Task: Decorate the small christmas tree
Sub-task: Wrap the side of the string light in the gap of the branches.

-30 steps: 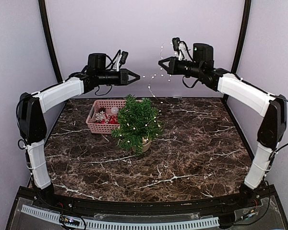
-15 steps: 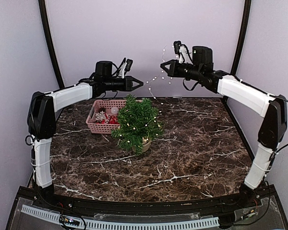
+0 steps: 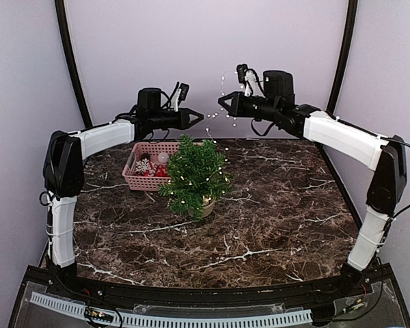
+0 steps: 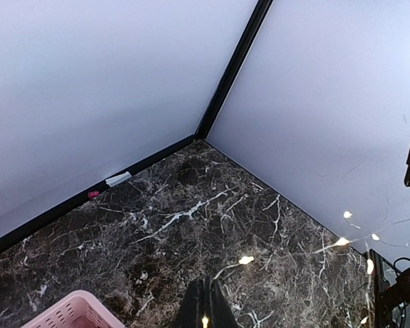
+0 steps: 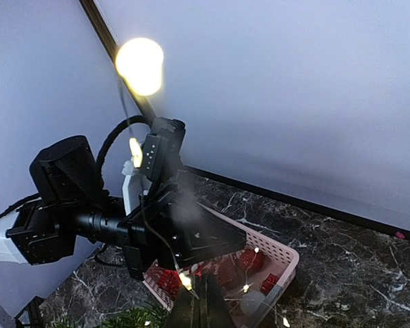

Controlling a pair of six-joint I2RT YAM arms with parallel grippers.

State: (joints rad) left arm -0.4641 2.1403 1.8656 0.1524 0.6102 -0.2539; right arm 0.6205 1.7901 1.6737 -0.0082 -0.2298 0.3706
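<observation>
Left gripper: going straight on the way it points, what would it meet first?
Probably the right gripper, facing the left gripper nearly tip to tip, slightly higher in the top view. Only the light string hangs in the gap. Depth is unclear, so it might pass alongside.

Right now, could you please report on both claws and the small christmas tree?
Left claw and right claw shut on light string, held high. Small christmas tree upright below, some lights on its branches. Pink basket beside it; nothing blocking.
</observation>
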